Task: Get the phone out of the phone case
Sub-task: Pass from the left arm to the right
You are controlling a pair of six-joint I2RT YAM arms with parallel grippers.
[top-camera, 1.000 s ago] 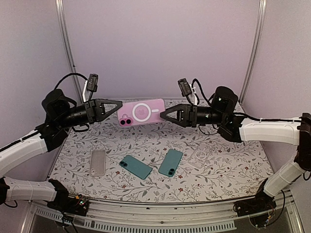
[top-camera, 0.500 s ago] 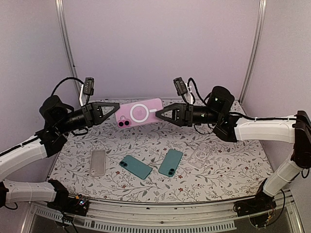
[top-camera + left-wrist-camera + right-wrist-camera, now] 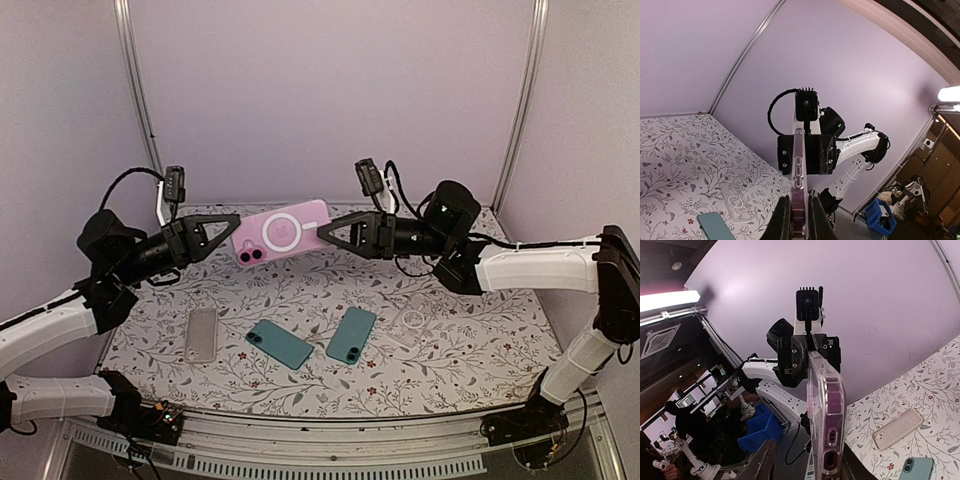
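Top external view. Item: pink phone (image 3: 282, 232), seated in its clear phone case (image 3: 318, 215) and held in the air over the far half of the table (image 3: 480, 350), back and ring outward, camera end toward 9 o'clock.

Change over the last second: the pair has slid a little toward 9 o'clock and tipped, so the 3 o'clock end now rides higher. The left arm has drawn back and the right has followed in. No edge of the phone shows free of the case, so the separation looks not yet begun. The tilt reads as a setup for peeling.

Left gripper (image 3: 232, 228), at 9 o'clock of the phone: fingers (image 3: 782, 220) pinched tight on both faces of the cased end.

Right gripper (image 3: 322, 232), at 3 o'clock: jaws straddle the other end. The right wrist view shows one finger (image 3: 765, 462) standing off the case with a gap, the other close against it. It is not clamping.

On the table toward 6 o'clock, unchanged:
- pale case (image 3: 201, 334)
- two teal phones (image 3: 280, 343) (image 3: 351, 335)
- clear ringed case (image 3: 412, 323)
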